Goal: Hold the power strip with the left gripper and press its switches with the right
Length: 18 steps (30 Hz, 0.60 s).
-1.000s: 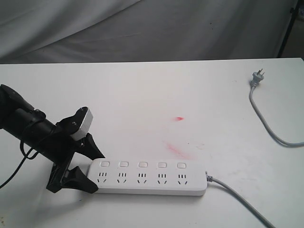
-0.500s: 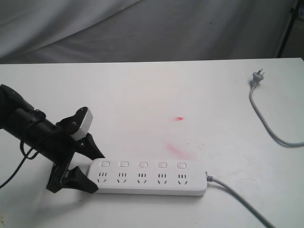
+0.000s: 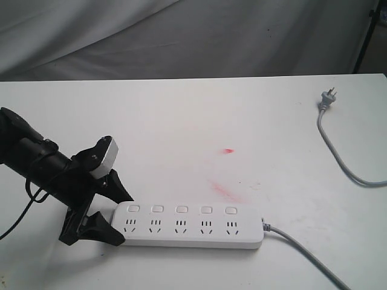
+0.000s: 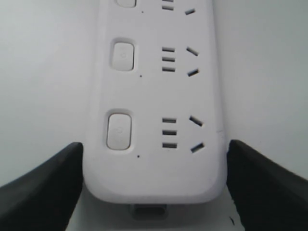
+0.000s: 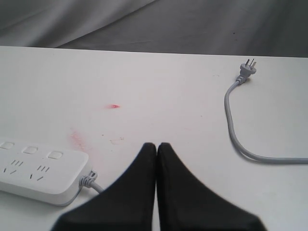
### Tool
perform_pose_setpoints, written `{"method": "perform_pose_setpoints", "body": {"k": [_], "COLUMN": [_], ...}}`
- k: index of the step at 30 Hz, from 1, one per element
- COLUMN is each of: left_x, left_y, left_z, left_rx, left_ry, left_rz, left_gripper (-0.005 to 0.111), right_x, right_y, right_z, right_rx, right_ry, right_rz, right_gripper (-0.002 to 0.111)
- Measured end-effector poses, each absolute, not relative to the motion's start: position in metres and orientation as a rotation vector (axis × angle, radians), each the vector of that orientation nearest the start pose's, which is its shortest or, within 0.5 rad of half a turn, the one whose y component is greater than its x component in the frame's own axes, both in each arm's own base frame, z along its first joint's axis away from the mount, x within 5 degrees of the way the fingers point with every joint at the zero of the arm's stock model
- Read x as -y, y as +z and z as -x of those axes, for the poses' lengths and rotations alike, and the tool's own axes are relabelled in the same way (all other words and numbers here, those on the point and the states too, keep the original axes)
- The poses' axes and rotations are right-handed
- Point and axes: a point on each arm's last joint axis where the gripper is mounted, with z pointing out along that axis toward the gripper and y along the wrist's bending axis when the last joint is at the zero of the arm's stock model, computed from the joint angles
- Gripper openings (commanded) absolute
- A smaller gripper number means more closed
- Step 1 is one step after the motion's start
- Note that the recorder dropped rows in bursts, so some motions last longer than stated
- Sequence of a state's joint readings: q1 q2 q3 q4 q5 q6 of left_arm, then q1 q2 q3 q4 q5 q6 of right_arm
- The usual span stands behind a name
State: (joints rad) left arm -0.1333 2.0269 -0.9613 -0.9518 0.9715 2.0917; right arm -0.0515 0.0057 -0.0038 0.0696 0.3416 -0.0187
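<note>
The white power strip (image 3: 190,225) lies flat near the table's front edge, its five square switches (image 3: 181,209) in a row above the sockets. My left gripper (image 3: 124,219) straddles the strip's left end. Its black fingers (image 4: 53,178) press both long sides, just below the nearest switch (image 4: 119,130) on the power strip (image 4: 154,96). My right gripper (image 5: 156,144) is out of the exterior view. It hangs shut and empty above bare table, to the right of the strip's cable end (image 5: 38,168), well away from the switches (image 5: 30,149).
The strip's grey cable (image 3: 302,251) runs off the front right. It comes back along the right edge to a plug (image 3: 327,98) lying on the table. Red smears (image 3: 228,150) mark the white tabletop (image 3: 181,121). Grey cloth hangs behind.
</note>
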Motion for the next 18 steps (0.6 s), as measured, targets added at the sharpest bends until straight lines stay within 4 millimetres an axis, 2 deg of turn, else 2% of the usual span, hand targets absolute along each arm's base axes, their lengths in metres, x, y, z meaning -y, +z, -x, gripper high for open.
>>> {"method": "perform_pose_setpoints", "body": {"k": [11, 18], "left_x": [0.1019, 0.1019], "left_y": [0.0969, 0.0969], "left_z": [-0.2988, -0.2988], "left_rx": [-1.921, -1.921], "left_ry": [-0.904, -0.904], "left_rz": [-1.811, -1.811], "left_gripper": [0.048, 0.08], "right_x": [0.0006, 0.0006], "right_y": [0.1834, 0.1834], "right_z": [-0.0538, -0.0538], "right_rx": [-1.825, -1.825], "right_ry": [0.018, 0.018], "right_rz": [-0.073, -0.073], "right_gripper": [0.0, 0.0]}}
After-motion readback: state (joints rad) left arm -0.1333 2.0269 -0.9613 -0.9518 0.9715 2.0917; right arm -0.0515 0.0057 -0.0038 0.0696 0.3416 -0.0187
